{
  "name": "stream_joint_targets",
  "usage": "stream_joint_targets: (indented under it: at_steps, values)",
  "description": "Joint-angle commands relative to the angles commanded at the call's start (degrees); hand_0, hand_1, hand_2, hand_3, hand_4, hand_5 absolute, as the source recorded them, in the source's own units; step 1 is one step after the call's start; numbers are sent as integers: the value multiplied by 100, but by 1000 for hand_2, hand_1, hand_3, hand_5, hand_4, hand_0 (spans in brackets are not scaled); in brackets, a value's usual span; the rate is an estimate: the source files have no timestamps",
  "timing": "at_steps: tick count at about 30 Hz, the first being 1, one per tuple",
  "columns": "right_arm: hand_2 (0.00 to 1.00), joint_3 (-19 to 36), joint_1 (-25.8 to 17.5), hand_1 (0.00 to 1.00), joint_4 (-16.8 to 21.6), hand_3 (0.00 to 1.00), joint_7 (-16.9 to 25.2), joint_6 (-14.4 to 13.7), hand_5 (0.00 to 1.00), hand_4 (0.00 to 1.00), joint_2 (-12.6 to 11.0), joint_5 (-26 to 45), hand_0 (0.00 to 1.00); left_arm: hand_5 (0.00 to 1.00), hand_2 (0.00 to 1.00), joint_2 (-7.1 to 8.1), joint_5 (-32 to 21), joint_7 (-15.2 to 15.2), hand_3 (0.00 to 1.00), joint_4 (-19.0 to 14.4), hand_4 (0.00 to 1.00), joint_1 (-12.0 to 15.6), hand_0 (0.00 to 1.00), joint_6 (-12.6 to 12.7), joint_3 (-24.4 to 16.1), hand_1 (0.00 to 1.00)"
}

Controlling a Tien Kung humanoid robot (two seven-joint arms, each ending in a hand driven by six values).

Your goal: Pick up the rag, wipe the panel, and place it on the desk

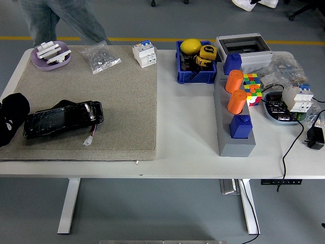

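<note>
Head view: tabletop white, its left half covered by a beige mat. Panel, black and glossy, is laid flat near the mat's left edge, toward the front, slightly tilted, with a short lead ending in a white connector trailing from its lower right end. A dark fold is seen protruding from under the panel's upper edge; whether this is the rag cannot be told. Left hand, black, is entered at the tabletop's left edge, just beside the panel's left end; contact cannot be told, nor whether its fingers are apart or together. Purple dish with white pieces is sited at the mat's far left corner; clear bag of small parts beside it; white circuit breaker at the mat's far right corner. Blue bin holding a yellow object and a tape measure is placed at the far edge, centre. Grey enclosure is set to its right. Grey rack carries two orange cylinders and two blue blocks. Colour cube is found just beside the rack. Assorted parts, bags and a black cable are gathered at the right edge. A person's legs are seen beyond the far left corner.
</note>
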Motion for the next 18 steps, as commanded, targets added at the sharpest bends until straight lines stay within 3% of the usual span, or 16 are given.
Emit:
stream_joint_targets:
  at_steps: [8,9,18]
  values:
    - [712,14,-1,629,4,699,8,-16,641,998,-1,2,768,2,644,44,23,35,547,-14,509,-11,417,-80,3,719]
    - [712,16,0,629,4,697,8,-17,641,998,1,0,769,2,676,45,33,39,554,-16,540,-12,431,-85,1,767]
    - [711,35,3,627,-3,696,8,-36,643,998,-1,3,769,2,710,57,1,43,559,-83,562,-8,440,-133,-44,778]
